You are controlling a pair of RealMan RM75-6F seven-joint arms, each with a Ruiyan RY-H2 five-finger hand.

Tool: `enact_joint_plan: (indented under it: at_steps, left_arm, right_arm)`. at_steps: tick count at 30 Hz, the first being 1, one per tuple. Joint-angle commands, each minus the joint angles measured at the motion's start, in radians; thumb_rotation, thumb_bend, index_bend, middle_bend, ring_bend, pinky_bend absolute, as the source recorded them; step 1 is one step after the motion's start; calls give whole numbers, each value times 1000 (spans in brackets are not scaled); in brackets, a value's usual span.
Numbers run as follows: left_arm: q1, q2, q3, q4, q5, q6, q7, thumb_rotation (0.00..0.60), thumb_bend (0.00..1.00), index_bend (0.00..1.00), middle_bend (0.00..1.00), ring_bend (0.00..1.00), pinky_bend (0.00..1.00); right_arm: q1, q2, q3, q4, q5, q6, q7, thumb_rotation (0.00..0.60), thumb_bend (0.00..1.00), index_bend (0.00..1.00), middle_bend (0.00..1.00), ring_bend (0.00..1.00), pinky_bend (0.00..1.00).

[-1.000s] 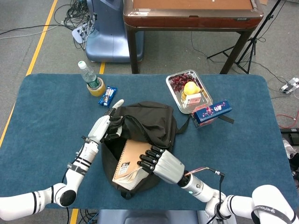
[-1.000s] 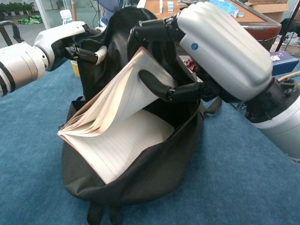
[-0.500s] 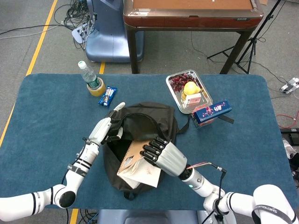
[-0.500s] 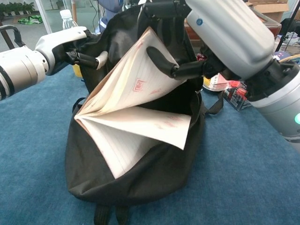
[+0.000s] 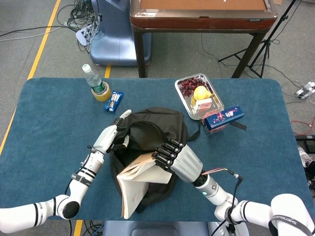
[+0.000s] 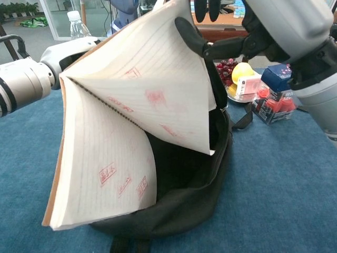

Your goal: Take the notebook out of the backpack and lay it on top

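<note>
The black backpack (image 5: 155, 132) (image 6: 189, 184) lies open in the middle of the blue table. My right hand (image 5: 178, 158) (image 6: 274, 26) grips the upper pages of the spiral notebook (image 5: 134, 183) (image 6: 121, 132) and holds it lifted clear of the bag's mouth. The notebook hangs open, lined pages with red stamps fanned out, its lower half drooping over the bag's near edge. My left hand (image 5: 112, 135) (image 6: 63, 52) holds the bag's left rim, partly hidden behind the notebook in the chest view.
A water bottle (image 5: 94, 81) and a snack bar (image 5: 113, 101) lie at the back left. A metal tray (image 5: 186, 97) with fruit and a blue box (image 5: 224, 118) sit right of the bag. A strap (image 5: 239, 126) trails beside the box.
My right hand has lifted the notebook up and out of the backpack; the book has fallen open and its lower half now hangs over the near edge. The left hand stays on the rim.
</note>
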Motion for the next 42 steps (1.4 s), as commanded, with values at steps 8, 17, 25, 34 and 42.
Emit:
enact_joint_plan:
  at_steps: [8, 17, 25, 34, 42]
  left_arm:
    - [3, 2, 1, 6, -2, -1, 3, 600, 581, 580, 8, 0, 0]
    - [4, 0, 2, 14, -6, -5, 4, 600, 580, 579, 8, 0, 0]
    - [8, 4, 2, 16, 0, -4, 1, 600, 580, 578, 8, 0, 0]
    - [12, 4, 5, 20, 3, -4, -3, 600, 580, 578, 8, 0, 0]
    - [18, 16, 11, 17, 13, -9, -11, 600, 577, 523, 8, 0, 0]
  right_arm:
    - [-10, 40, 22, -80, -14, 34, 6, 600, 495, 976, 631, 579, 617]
    - [-33, 106, 49, -200, -47, 76, -41, 600, 495, 976, 633, 586, 617]
    - [-65, 188, 87, -252, -26, 95, -55, 600, 495, 976, 634, 590, 617]
    - [-97, 262, 129, -285, 6, 110, -59, 600, 495, 976, 634, 592, 617]
    - [-113, 332, 169, -305, 32, 106, -72, 600, 495, 976, 634, 593, 617]
